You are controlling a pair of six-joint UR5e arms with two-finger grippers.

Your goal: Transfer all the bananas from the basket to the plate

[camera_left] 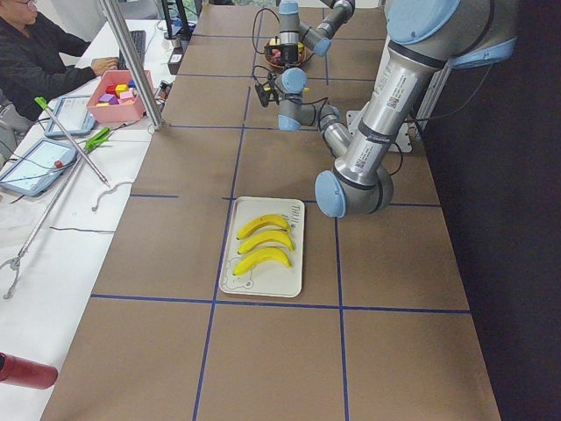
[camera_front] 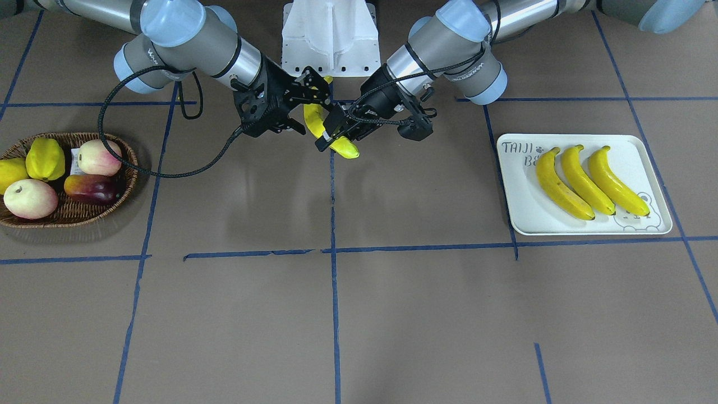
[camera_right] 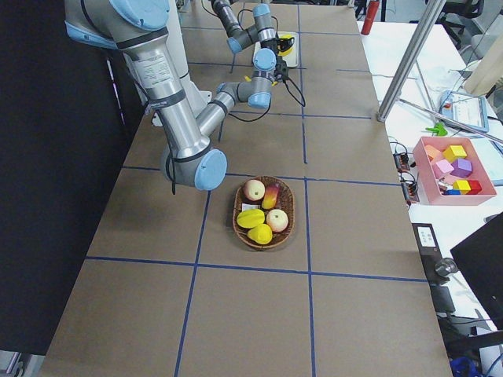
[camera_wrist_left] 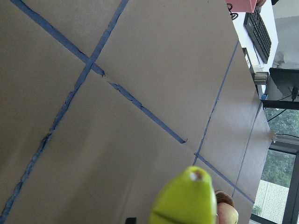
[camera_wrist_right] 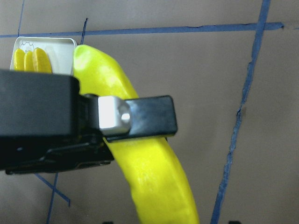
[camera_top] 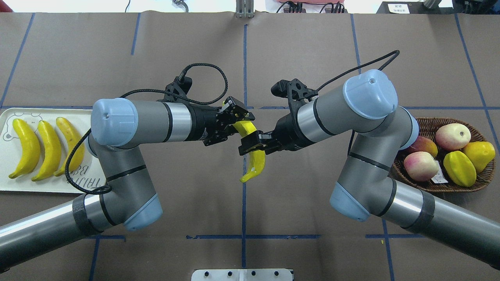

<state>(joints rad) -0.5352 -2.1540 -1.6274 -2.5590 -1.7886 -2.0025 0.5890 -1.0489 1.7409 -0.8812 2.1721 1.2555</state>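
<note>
I have both arms folded in at the elbow, forearms lying roughly level and wrists pointed at each other over the middle of the table (camera_front: 392, 314). The left gripper (camera_top: 237, 117) comes in from the plate side and the right gripper (camera_top: 250, 143) from the basket side, and they almost meet on the centre tape line (camera_front: 335, 314).

Between them hangs one banana (camera_top: 256, 164), clear of the tabletop and well apart from both basket and plate. The right claw is opening around its middle: on the right wrist camera I see a finger (camera_wrist_right: 140, 115) lying across the yellow skin. The left claw has its fingers narrowed onto the end farther from the robot's base, so as far as I can see only this claw has it now.

My count:
- Three bananas (camera_front: 583, 179) lie side by side on the plate (camera_front: 645, 157), which makes four in all.
- The basket (camera_front: 73, 216) holds five other fruits: two peaches (camera_front: 31, 198), one starfruit (camera_front: 45, 159), one rounded yellow fruit (camera_front: 11, 174) and one dark red mango (camera_front: 92, 189). I see no banana in it.
</note>
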